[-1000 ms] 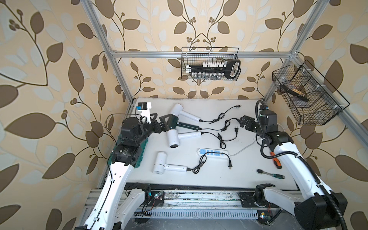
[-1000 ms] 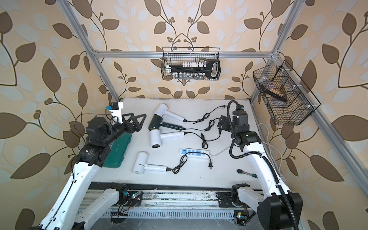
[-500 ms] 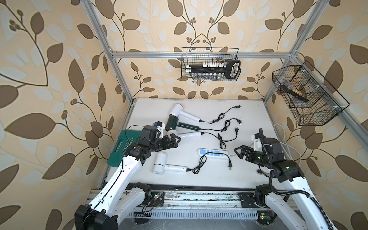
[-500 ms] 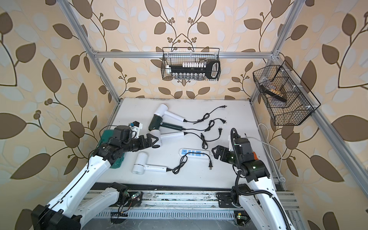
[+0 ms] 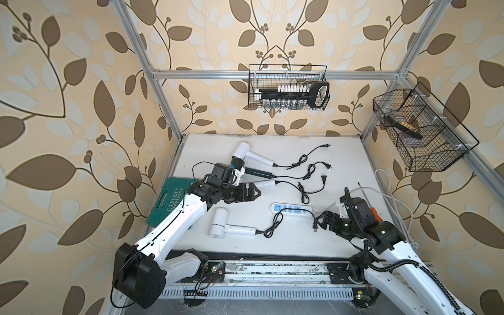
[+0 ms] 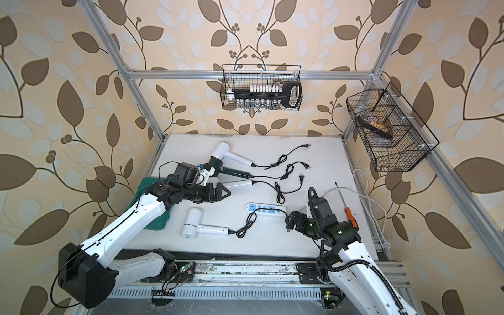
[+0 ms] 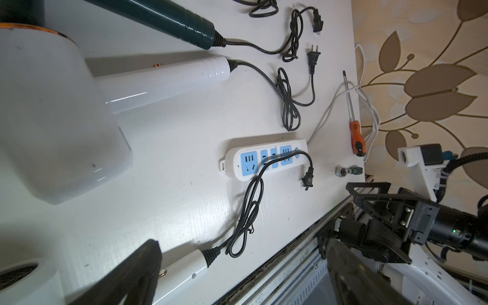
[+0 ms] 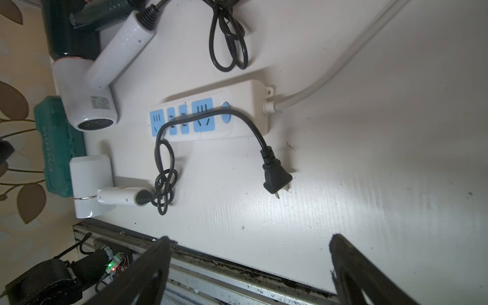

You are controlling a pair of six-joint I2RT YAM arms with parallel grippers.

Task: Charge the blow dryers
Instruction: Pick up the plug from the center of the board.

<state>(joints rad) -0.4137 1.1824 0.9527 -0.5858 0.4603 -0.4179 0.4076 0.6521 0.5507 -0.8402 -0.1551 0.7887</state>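
- Plainly, the green case (image 5: pixel 170 203) reads "EXPLOIT"; the print on a white dryer's head in the right wrist view is too small to read.
- Left gripper (image 5: pixel 255 192): jaws spread wide, holding nothing, above the table (image 5: pixel 341 163) near the middle dryer's (image 5: pixel 266 184) handle.
- Right gripper (image 5: pixel 319 220): jaws wide apart and empty, just beside the front dryer's (image 5: pixel 219 223) plug (image 5: pixel 314 226).
- That plug lies loose; its cord crosses the strip (image 5: pixel 275 207).
- Back dryer (image 5: pixel 242 151) and green dryer (image 5: pixel 256 171) lie farther off.

White bench (image 5: pixel 341 163) under my cameras, loaded.
On it I see three white blow dryers (image 5: pixel 219 222), one dark green blow dryer (image 5: pixel 259 172), a power strip (image 5: pixel 291 210), an orange-handled screwdriver (image 6: pixel 350 215) and a green case (image 5: pixel 166 201).
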